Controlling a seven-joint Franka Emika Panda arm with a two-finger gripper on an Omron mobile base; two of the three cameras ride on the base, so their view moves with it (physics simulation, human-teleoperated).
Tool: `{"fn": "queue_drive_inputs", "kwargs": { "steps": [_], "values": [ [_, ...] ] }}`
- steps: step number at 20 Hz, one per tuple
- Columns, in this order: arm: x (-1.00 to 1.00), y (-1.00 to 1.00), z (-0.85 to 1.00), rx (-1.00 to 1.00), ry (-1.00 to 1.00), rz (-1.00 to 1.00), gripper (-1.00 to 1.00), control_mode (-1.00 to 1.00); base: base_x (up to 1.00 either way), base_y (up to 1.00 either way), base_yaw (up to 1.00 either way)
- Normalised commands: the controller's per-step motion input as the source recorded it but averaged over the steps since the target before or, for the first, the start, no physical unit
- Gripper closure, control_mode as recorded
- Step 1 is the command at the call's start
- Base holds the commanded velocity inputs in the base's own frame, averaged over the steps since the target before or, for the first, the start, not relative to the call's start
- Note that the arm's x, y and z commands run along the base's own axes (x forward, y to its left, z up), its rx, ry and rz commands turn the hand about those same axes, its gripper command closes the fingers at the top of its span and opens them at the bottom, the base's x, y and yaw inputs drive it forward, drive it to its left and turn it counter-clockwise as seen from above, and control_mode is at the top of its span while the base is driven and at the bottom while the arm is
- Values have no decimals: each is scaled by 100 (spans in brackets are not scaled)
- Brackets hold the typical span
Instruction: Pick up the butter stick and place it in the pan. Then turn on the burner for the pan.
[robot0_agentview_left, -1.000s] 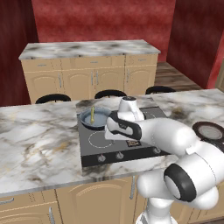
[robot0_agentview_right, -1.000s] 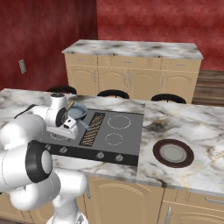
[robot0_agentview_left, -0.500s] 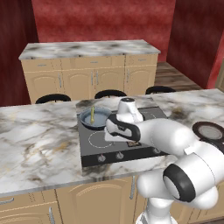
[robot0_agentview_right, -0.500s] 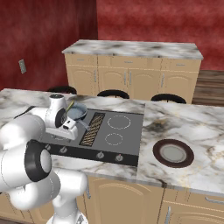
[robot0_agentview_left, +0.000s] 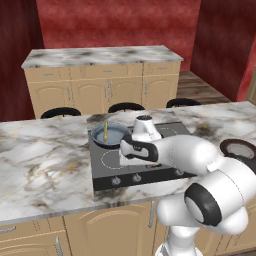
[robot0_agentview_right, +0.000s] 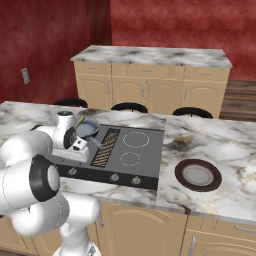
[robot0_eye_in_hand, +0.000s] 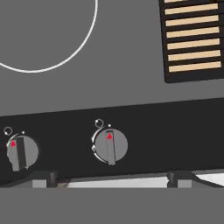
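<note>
The blue-grey pan (robot0_agentview_left: 111, 135) sits on the cooktop's back left burner, with the pale-yellow butter stick (robot0_agentview_left: 105, 131) leaning upright inside it. From the other side the pan (robot0_agentview_right: 88, 129) and the butter stick (robot0_agentview_right: 79, 120) show beside my hand. My gripper (robot0_agentview_left: 132, 160) points down over the cooktop's front left, in front of the pan and apart from it. In the hand view the gripper (robot0_eye_in_hand: 111, 179) is open wide and holds nothing. One fingertip (robot0_eye_in_hand: 41, 178) stands at each side of a grey knob (robot0_eye_in_hand: 110, 146). A second knob (robot0_eye_in_hand: 19, 151) lies to its left.
The dark cooktop (robot0_agentview_right: 145, 157) has a row of knobs (robot0_agentview_right: 115, 177) along its front and a slatted vent (robot0_eye_in_hand: 192, 39) in the middle. A white burner ring (robot0_eye_in_hand: 83, 48) lies beyond the knobs. A dark plate (robot0_agentview_right: 197, 175) rests on the marble counter at the right.
The hand has edged very slightly to the left over the cooktop's front. The pan and butter stick have stayed put.
</note>
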Motion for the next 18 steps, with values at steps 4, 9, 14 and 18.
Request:
{"fn": "queue_drive_inputs", "kwargs": {
  "steps": [4, 9, 14, 18],
  "values": [
    [0, 0, -23, 0, 0, 2, -100, -100, 0, 0, 0],
    [0, 0, -24, 0, 0, 1, -100, -100, 0, 0, 0],
    [0, 0, -25, 0, 0, 0, -100, -100, 0, 0, 0],
    [0, 0, -19, 0, 0, 0, -100, -100, 0, 0, 0]
  ]
}}
